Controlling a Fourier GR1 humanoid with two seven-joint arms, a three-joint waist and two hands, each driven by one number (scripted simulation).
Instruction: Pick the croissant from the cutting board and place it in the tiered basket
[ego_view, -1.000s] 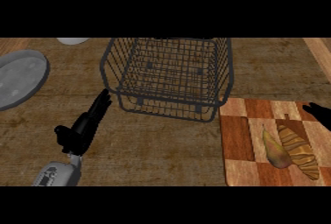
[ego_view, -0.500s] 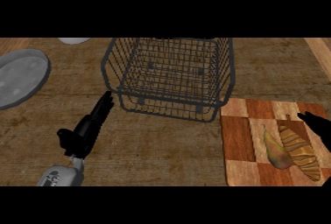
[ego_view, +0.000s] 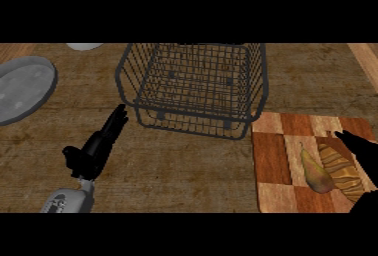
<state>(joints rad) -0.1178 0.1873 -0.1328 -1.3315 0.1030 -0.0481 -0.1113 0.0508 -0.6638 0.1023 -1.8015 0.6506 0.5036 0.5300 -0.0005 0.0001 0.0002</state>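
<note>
A brown croissant (ego_view: 341, 169) lies on the checkered wooden cutting board (ego_view: 280, 155) at the lower right, next to a pale pointed item (ego_view: 316, 172). The dark wire tiered basket (ego_view: 193, 85) stands at the top centre of the counter. My right hand (ego_view: 362, 152) comes in from the right edge, its fingers straight and hovering over the croissant's right side; most of the hand is cut off by the frame. My left hand (ego_view: 96, 145) rests open on the counter at the lower left, fingers pointing up toward the basket, holding nothing.
A grey plate (ego_view: 22, 89) sits at the left edge. A pale round object (ego_view: 85, 46) peeks in at the top left. Wooden counter surface (ego_view: 177, 170) spans between my left hand and the board.
My right hand has moved down and inward over the cutting board, closer to the croissant. The left hand has barely shifted.
</note>
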